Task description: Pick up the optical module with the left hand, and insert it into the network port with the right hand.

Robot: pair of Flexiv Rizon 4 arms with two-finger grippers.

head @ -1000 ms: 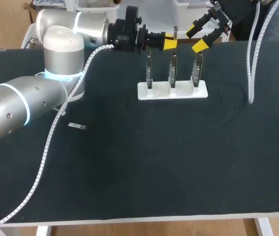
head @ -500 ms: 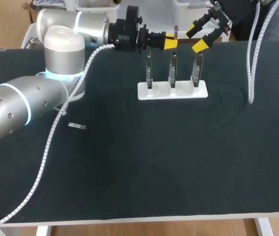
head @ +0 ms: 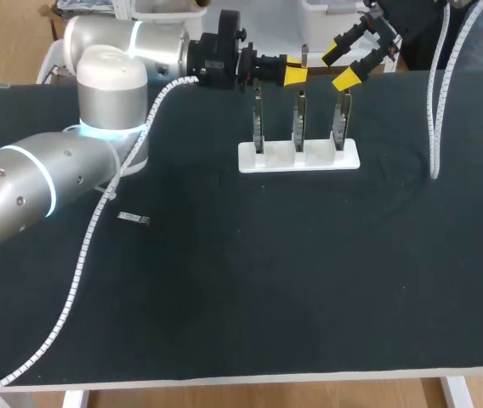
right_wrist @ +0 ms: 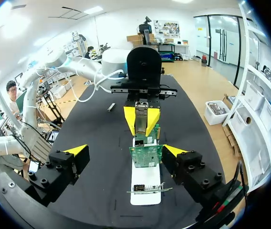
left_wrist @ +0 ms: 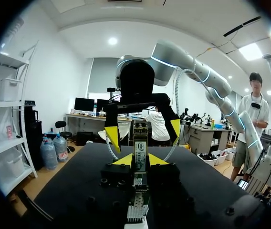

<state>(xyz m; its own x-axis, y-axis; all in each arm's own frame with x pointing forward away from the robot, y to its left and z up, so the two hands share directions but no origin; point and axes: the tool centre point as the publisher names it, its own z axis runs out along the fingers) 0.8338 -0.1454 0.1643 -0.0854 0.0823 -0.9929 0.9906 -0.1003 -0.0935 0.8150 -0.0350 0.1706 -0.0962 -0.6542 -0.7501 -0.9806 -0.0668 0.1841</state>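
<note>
My left gripper hangs above the back of the table, shut on a small metal optical module. In the left wrist view the module stands upright between the left gripper's yellow fingertips. My right gripper faces it from the right, open wide, with nothing between its fingers. From the right wrist view, the right gripper is open and the left gripper holds the module just ahead. Below them, three upright circuit boards with ports stand in a white base.
A second small module lies loose on the black table at the left, also seen as a small module in the right wrist view. A white ribbed cable hangs down at the right, beside the base.
</note>
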